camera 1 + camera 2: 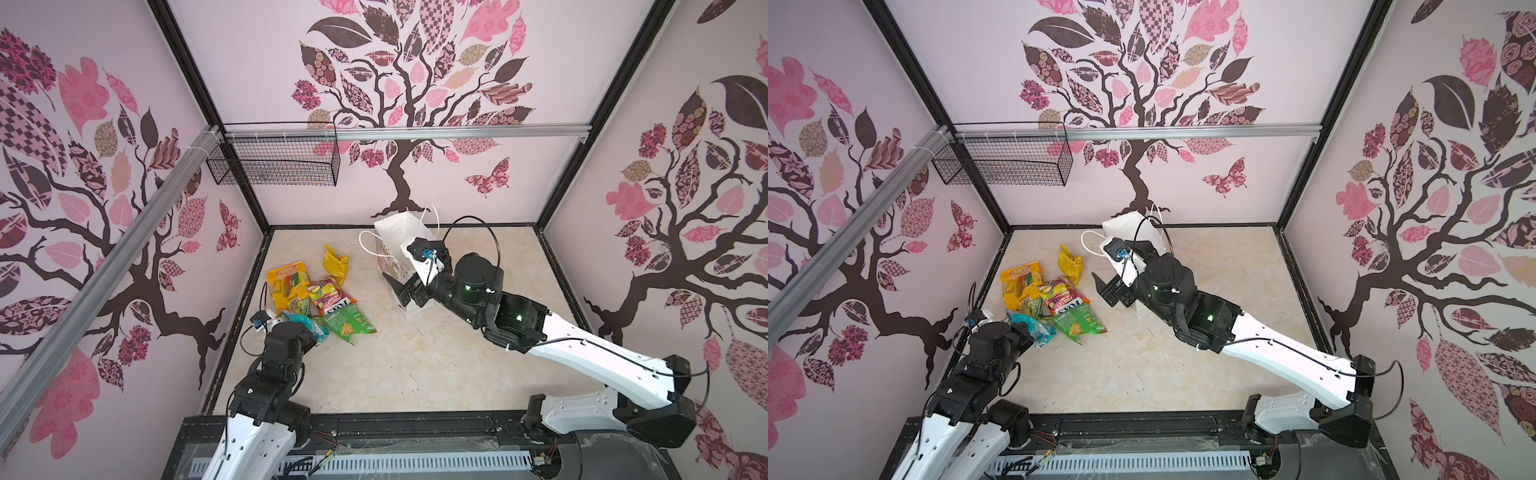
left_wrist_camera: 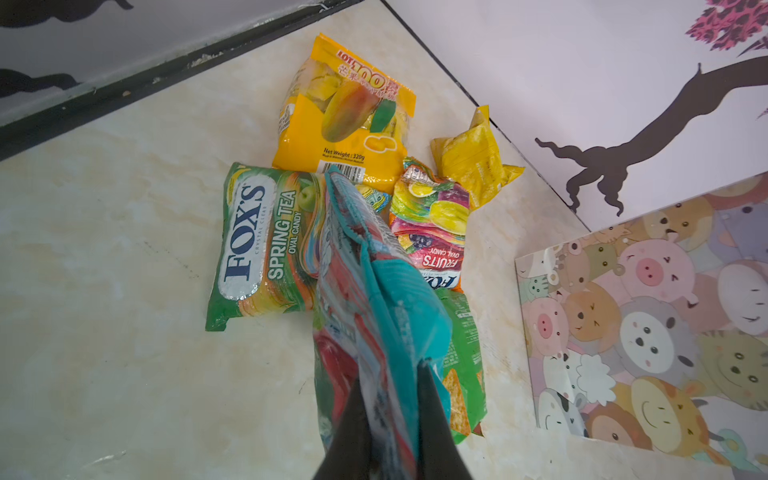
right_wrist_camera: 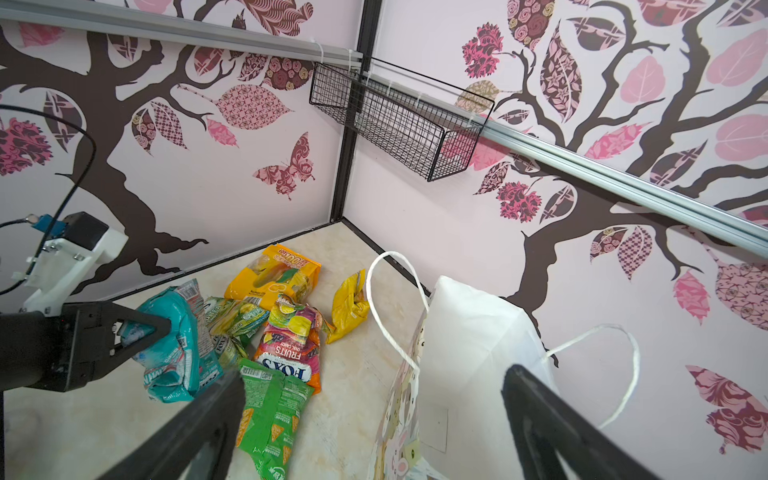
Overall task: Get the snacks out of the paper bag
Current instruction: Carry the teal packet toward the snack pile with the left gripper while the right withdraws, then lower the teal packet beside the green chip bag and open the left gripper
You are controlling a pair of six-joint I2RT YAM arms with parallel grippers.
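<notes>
teal packet held at the pile
left jaws pinch the teal packet [image 2: 395,299] over the snacks [image 1: 328,291] on the tabletop's [image 1: 415,365] left, likely to drop it; right jaws gape wide by the upright paper bag [image 1: 390,232], far centre, perhaps steadying it.

Both arms wear smooth white shells dotted with small dark screw holes, joined by chunky black housings. On the right arm [image 1: 582,347] two green lights [image 1: 518,318] glow in the black joints. A thin black cable [image 1: 469,216] loops off its wrist and runs along the white shell, pinned by small white ties. Each wrist carries a white camera bracket [image 1: 428,270] with a blue plug. The left arm [image 1: 257,436] looks much the same. The right gripper [image 3: 372,376] and left gripper [image 2: 390,370] have matt black fingers tapering to wedge points.
</notes>
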